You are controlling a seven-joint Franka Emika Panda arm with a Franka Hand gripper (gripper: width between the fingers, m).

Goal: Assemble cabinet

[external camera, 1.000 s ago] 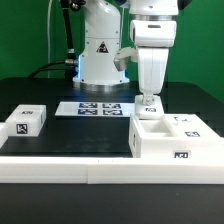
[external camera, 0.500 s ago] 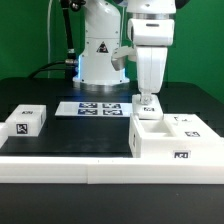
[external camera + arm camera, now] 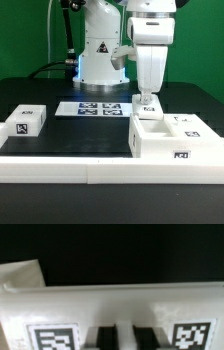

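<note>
**Ann:** White plastic, boxy, that's the cabinet (image 3: 172, 142). It sits on the black table (image 3: 80, 135) at the exterior view's right, close to the front edge.

**Ben:** Which way is it lying?

**Ann:** Its long axis runs across the exterior view, side to side. An open compartment (image 3: 150, 127) faces up at the end toward the exterior view's left. Square tags show on the top and on the front face.

**Ben:** And the arm?

**Ann:** The gripper (image 3: 148, 101) hangs straight down, just above the cabinet's rear edge, over that open end. There's a white block with tags at its tips.

**Ben:** Fingers open or closed?

**Ann:** Nearly closed. The wrist view is blurred: a white surface with two tags, darkness beyond it.

**Ben:** Anything different from a second ago?

**Ann:** Nothing I can spot. The gripper is in the same place and the cabinet hasn't shifted.

**Ben:** And around it?

**Ann:** The marker board (image 3: 95, 107) lies flat behind it, toward the exterior view's left. A small white block (image 3: 25, 121) with two tags sits well apart at the far left, and the robot base (image 3: 100, 55) stands at the back.
</note>
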